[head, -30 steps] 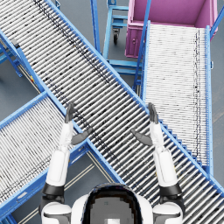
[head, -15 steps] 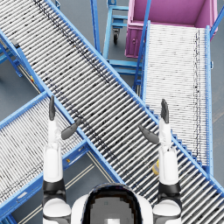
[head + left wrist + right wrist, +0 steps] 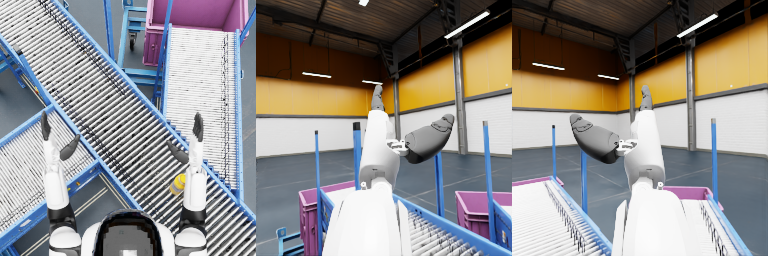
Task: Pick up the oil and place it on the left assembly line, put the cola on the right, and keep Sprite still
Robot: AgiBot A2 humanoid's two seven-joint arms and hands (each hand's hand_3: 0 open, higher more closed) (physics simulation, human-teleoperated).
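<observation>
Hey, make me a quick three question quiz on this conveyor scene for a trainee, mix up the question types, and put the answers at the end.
1. True or false: the right hand holds the yellow bottle.
2. What stands at the far end of the right conveyor? A) a purple bin B) a cardboard box C) a wooden pallet
3. Fill in: the left hand, fingers apart, holds ___.

Key: 1 false, the bottle sits on the middle conveyor beside the right arm; 2 A; 3 nothing.

I saw a pink bin (image 3: 154, 50) on the gray floor (image 3: 20, 100), and a little blue cart (image 3: 134, 9) stood just beside it.
</observation>
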